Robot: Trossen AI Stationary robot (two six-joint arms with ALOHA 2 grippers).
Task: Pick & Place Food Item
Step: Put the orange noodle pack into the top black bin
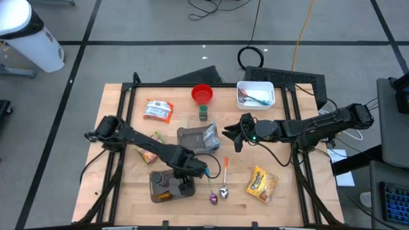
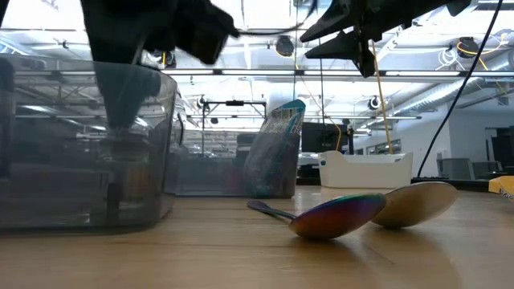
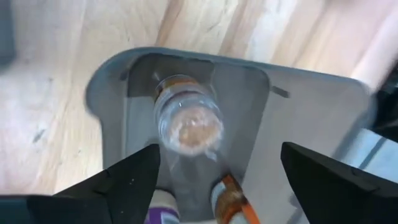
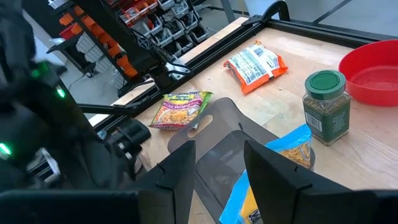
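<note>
My left gripper [image 1: 184, 177] [image 3: 221, 152] is open and points down into a grey bin [image 1: 167, 186] at the table's near side. A clear jar with a brownish content [image 3: 186, 123] lies on the bin's floor between the fingers and apart from them. Two more bottles [image 3: 229, 200] lie beside it. My right gripper [image 1: 229, 135] [image 4: 217, 146] is open and empty, above and just right of a second grey bin [image 1: 192, 138]. That bin holds a blue pasta bag [image 1: 211, 135] [image 4: 273, 158], upright against its wall.
An orange-white packet [image 1: 158, 110], a red bowl [image 1: 202, 94], a green-lidded spice jar [image 1: 203, 114] and a white tray of utensils [image 1: 255, 94] sit at the far side. A ramen packet [image 1: 147, 154], two spoons [image 1: 218, 193], one orange-handled, and a yellow bag [image 1: 262, 183] lie nearer.
</note>
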